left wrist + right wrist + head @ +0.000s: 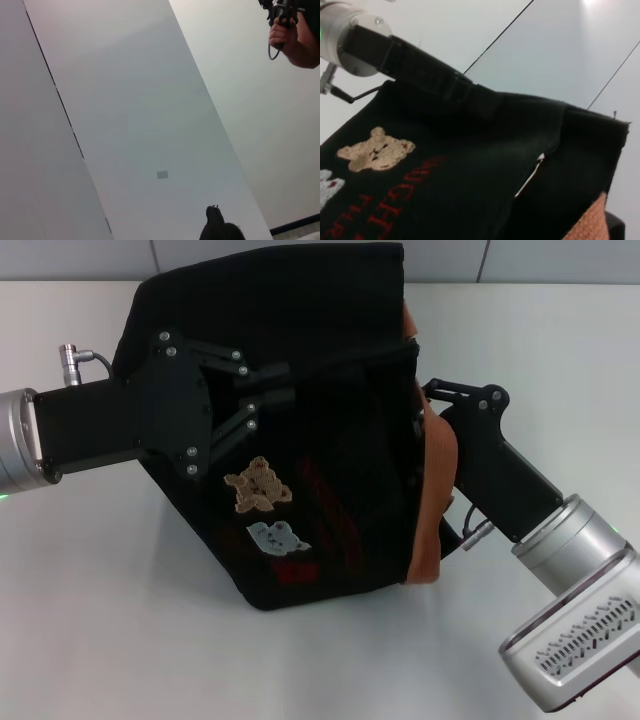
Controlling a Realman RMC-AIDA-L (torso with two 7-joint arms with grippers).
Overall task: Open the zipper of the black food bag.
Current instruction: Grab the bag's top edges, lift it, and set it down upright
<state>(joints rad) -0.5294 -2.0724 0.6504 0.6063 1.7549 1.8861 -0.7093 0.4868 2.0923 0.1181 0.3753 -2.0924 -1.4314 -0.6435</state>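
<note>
The black food bag (330, 460) stands tilted on the white table, its bear patches (258, 486) and red lettering facing me. My left gripper (272, 386) reaches in from the left and is shut on the bag's upper fabric. In the right wrist view it (465, 92) sits at the bag's (445, 170) top edge. The zipper (350, 365) shows as a dark seam across the top, with a pale slit (529, 177) along it. I cannot make out its pull tab. My right gripper (421, 406) presses against the bag's right side by the orange-brown trim (432, 510).
The white table (100, 620) spreads around the bag, with a tiled wall behind. The left wrist view looks up at pale panels, with a person's hand (292, 42) in its corner and a dark tip (215, 225) at the edge.
</note>
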